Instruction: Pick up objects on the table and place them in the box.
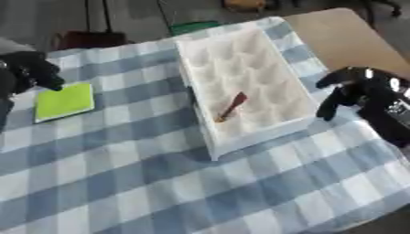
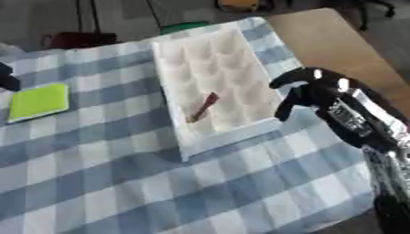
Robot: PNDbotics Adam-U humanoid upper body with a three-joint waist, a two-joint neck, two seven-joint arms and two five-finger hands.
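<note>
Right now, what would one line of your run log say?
box: white, holds reddish stick | green pad: on checked cloth | right hand: beside box, holds nothing | left hand: above pad

No words, numbers, labels or signs can be read anywhere. The white foam box with rows of round dips [image 1: 264, 59] has plain walls with no writing. The flat bright green square pad [image 1: 64, 101], to the left of the box on the blue and white checked cloth [image 1: 160, 183], shows only plain colour. The thin reddish-brown stick [image 1: 231, 106] lying inside the box has no marks that can be made out.
</note>
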